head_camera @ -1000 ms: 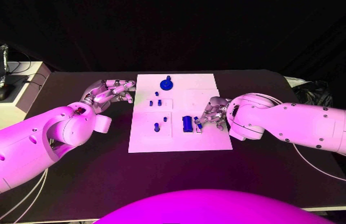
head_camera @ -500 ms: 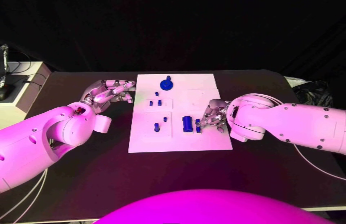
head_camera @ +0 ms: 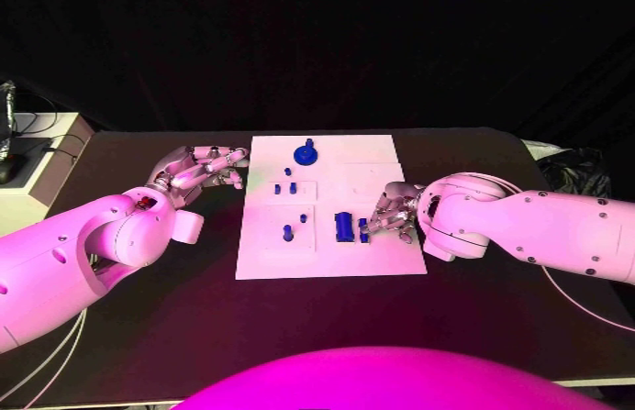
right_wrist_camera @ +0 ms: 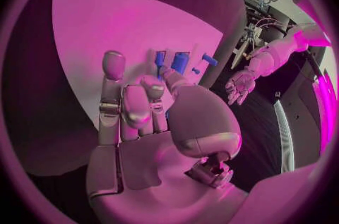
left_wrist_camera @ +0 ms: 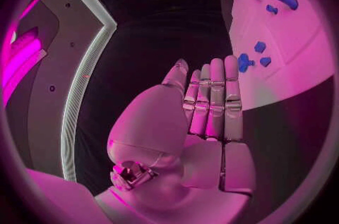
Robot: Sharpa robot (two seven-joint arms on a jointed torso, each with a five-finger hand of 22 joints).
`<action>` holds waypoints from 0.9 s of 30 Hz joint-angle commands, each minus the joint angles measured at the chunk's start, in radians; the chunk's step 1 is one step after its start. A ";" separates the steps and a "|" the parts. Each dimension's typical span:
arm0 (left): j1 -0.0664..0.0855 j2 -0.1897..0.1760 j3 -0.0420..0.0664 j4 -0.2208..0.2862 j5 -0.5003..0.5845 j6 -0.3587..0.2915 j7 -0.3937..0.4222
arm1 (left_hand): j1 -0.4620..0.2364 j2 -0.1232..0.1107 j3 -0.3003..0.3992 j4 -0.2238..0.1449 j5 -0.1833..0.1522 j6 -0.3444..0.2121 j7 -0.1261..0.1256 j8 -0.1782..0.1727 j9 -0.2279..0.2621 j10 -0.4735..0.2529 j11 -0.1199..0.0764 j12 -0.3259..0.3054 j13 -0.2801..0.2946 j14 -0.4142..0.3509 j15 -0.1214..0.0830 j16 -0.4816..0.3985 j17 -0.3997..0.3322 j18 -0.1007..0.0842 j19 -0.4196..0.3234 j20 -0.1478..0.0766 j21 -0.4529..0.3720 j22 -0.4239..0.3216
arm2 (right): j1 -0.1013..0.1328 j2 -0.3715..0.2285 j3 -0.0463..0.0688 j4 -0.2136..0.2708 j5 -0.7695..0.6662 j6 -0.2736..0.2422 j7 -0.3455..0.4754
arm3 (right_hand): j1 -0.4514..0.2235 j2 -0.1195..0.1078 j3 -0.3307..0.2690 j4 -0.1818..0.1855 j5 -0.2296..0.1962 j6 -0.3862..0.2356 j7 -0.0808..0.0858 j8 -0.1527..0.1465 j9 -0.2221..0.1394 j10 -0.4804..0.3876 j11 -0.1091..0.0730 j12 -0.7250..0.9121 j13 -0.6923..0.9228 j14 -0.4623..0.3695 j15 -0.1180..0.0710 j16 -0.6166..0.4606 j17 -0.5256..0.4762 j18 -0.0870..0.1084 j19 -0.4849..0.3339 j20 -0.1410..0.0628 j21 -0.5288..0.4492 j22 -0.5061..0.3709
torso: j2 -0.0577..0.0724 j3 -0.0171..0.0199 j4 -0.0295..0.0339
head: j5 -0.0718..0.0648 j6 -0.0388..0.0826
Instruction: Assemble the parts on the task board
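Right hand (head_camera: 395,216) at the task board's (head_camera: 331,254) right edge, fingertips on a small blue part (head_camera: 362,230) beside the taller blue block (head_camera: 344,226); grasp unclear. Left hand (head_camera: 201,171) released, off the left edge. Parts look light, rigid, slippery; pinch at the sides.

Over the last second the right hand (head_camera: 395,214) has shifted slightly on the white task board (head_camera: 384,256). Its white forearm has slid a little toward the robot and down the board's right edge, and the hand has followed. The fingertips (head_camera: 374,229), which 1 second ago were at the tall blue block (head_camera: 344,226) and the thin blue piece (head_camera: 362,229) beside it, are now at the thin piece, which was tilted and now sits straight beside the block, with both ends showing.
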 commanded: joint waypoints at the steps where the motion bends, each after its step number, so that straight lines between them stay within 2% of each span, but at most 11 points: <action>1: 0.000 0.001 0.001 0.003 -0.003 0.014 0.005 | -0.006 -0.002 0.000 0.006 0.000 -0.008 0.000 -0.003 0.001 -0.006 -0.002 0.006 0.001 -0.003 0.006 0.002 -0.001 0.004 0.005 -0.001 -0.006 0.001 | -0.001 -0.003 0.000 0.008 -0.014 -0.055 0.030 | 0.012 0.002 -0.051 0.007 0.002 0.006 -0.003 0.002 -0.002 0.007 0.003 0.002 0.001 0.003 -0.004 0.002 0.001 -0.001 0.045 -0.005 0.005 0.034 | 0.000 0.0000 -0.0002 | 0.001 0.000; 6: 0.000 0.001 0.001 0.003 -0.003 0.014 0.005 | -0.006 -0.002 0.000 0.006 0.000 -0.008 0.000 -0.003 0.001 -0.006 -0.002 0.006 0.001 -0.003 0.006 0.002 -0.001 0.004 0.005 -0.001 -0.006 0.001 | -0.003 -0.013 0.000 0.018 -0.016 -0.121 0.069 | 0.011 -0.016 -0.133 0.030 -0.017 0.007 0.004 -0.002 -0.007 0.005 0.007 0.001 0.000 0.003 -0.002 0.004 0.003 0.001 0.044 -0.002 0.004 0.033 | 0.000 -0.0001 -0.0008 | 0.002 0.000; 11: 0.000 0.000 0.001 0.003 -0.003 0.014 0.006 | -0.006 -0.002 0.000 0.006 0.000 -0.008 0.000 -0.003 0.001 -0.006 -0.002 0.006 0.001 -0.003 0.006 0.002 -0.001 0.004 0.005 -0.001 -0.006 0.001 | -0.007 -0.031 0.000 0.026 -0.023 -0.187 0.117 | 0.030 -0.016 -0.207 0.049 -0.021 0.002 0.010 -0.011 -0.015 0.000 0.011 0.002 0.000 0.002 0.002 0.002 0.002 0.005 0.044 0.002 -0.002 0.029 | 0.000 0.0000 0.0001 | 0.001 0.000; 18: 0.000 0.000 0.001 0.002 -0.003 0.014 0.006 | -0.006 -0.002 0.000 0.006 0.000 -0.008 0.000 -0.003 0.001 -0.006 -0.002 0.006 0.001 -0.003 0.006 0.002 -0.001 0.004 0.005 -0.001 -0.006 0.001 | -0.014 -0.055 0.000 0.027 -0.064 -0.267 0.182 | 0.056 -0.017 -0.204 0.040 -0.018 -0.022 0.024 -0.025 -0.029 -0.010 0.018 -0.006 -0.006 0.002 0.007 0.003 0.004 0.008 0.043 0.005 -0.006 0.027 | 0.000 0.0003 -0.0010 | 0.001 0.000; 20: 0.000 0.001 0.001 0.002 -0.003 0.014 0.006 | -0.006 -0.002 0.000 0.006 0.000 -0.008 0.000 -0.003 0.001 -0.006 -0.002 0.006 0.001 -0.003 0.006 0.002 -0.001 0.004 0.005 -0.001 -0.006 0.001 | -0.017 -0.061 0.000 0.027 -0.093 -0.297 0.218 | 0.118 0.012 -0.177 0.007 -0.033 -0.042 0.032 -0.029 -0.047 -0.011 0.022 -0.001 -0.003 0.003 0.010 0.004 0.005 0.009 0.043 0.007 -0.004 0.028 | 0.000 0.0005 -0.0012 | 0.002 0.000; 22: 0.000 0.001 0.001 0.002 -0.003 0.015 0.006 | -0.005 -0.003 0.000 0.004 0.000 -0.009 0.000 -0.003 0.001 -0.007 -0.002 0.007 0.001 -0.003 0.006 0.002 -0.002 0.004 0.006 0.000 -0.009 0.004 | -0.021 -0.065 0.000 0.027 -0.123 -0.317 0.259 | 0.177 0.032 -0.146 -0.033 -0.057 -0.064 0.044 -0.030 -0.091 -0.013 0.028 0.007 0.001 0.003 0.013 0.008 0.010 0.011 0.043 0.010 0.003 0.031 | 0.000 0.0006 -0.0011 | 0.001 0.000; 23: 0.000 0.002 0.001 0.001 -0.003 0.015 0.006 | -0.005 -0.003 0.000 0.004 0.000 -0.009 0.000 -0.003 0.001 -0.007 -0.002 0.007 0.001 -0.003 0.006 0.002 -0.002 0.004 0.006 0.000 -0.009 0.004 | -0.022 -0.066 0.000 0.026 -0.137 -0.323 0.276 | 0.226 0.046 -0.099 -0.068 -0.103 -0.078 0.050 -0.031 -0.126 -0.014 0.033 0.013 0.004 0.003 0.014 0.010 0.013 0.012 0.042 0.011 0.010 0.034 | 0.000 0.0005 -0.0008 | 0.000 0.000; 24: 0.000 0.002 0.001 0.001 -0.003 0.015 0.006 | -0.005 -0.003 0.000 0.004 0.000 -0.009 0.000 -0.003 0.001 -0.007 -0.002 0.007 0.001 -0.003 0.006 0.002 -0.002 0.004 0.006 0.000 -0.009 0.004 | -0.025 -0.067 0.000 0.025 -0.159 -0.329 0.304 | 0.260 0.046 -0.055 -0.107 -0.064 -0.076 0.059 -0.031 -0.168 -0.012 0.036 0.024 0.010 0.002 0.016 0.012 0.016 0.015 0.041 0.013 0.017 0.038 | 0.000 0.0004 -0.0010 | 0.000 0.000; 25: 0.000 0.003 0.001 0.001 -0.003 0.016 0.007 | -0.005 -0.003 0.000 0.004 0.000 -0.009 0.000 -0.003 0.001 -0.007 -0.002 0.007 0.001 -0.003 0.006 0.002 -0.002 0.004 0.006 0.000 -0.009 0.004 | -0.027 -0.067 0.000 0.024 -0.174 -0.333 0.322 | 0.274 0.043 -0.024 -0.133 -0.052 -0.071 0.064 -0.031 -0.205 -0.012 0.038 0.030 0.013 0.002 0.019 0.013 0.017 0.017 0.041 0.015 0.024 0.042 | 0.000 0.0003 -0.0009 | 0.000 0.000; 26: 0.000 0.003 0.001 0.000 -0.003 0.016 0.007 | -0.005 -0.003 0.000 0.004 0.000 -0.009 0.000 -0.003 0.001 -0.007 -0.002 0.007 0.001 -0.003 0.006 0.002 -0.002 0.004 0.006 0.000 -0.009 0.004 | -0.029 -0.067 0.000 0.022 -0.184 -0.335 0.335 | 0.274 0.039 0.010 -0.161 -0.056 -0.063 0.068 -0.031 -0.252 -0.010 0.044 0.035 0.015 0.001 0.021 0.013 0.018 0.020 0.038 0.018 0.026 0.047 | 0.000 0.0004 -0.0009 | -0.001 0.000; 27: 0.000 0.004 0.001 0.000 -0.003 0.016 0.007 | -0.005 -0.003 0.000 0.004 0.000 -0.009 0.000 -0.003 0.001 -0.007 -0.002 0.007 0.001 -0.003 0.006 0.002 -0.002 0.004 0.006 0.000 -0.009 0.004 | -0.032 -0.066 0.000 0.020 -0.197 -0.338 0.348 | 0.280 0.041 0.033 -0.176 -0.058 -0.059 0.072 -0.030 -0.276 -0.009 0.043 0.039 0.015 0.001 0.021 0.013 0.019 0.022 0.037 0.019 0.030 0.049 | 0.000 0.0003 -0.0007 | -0.001 0.000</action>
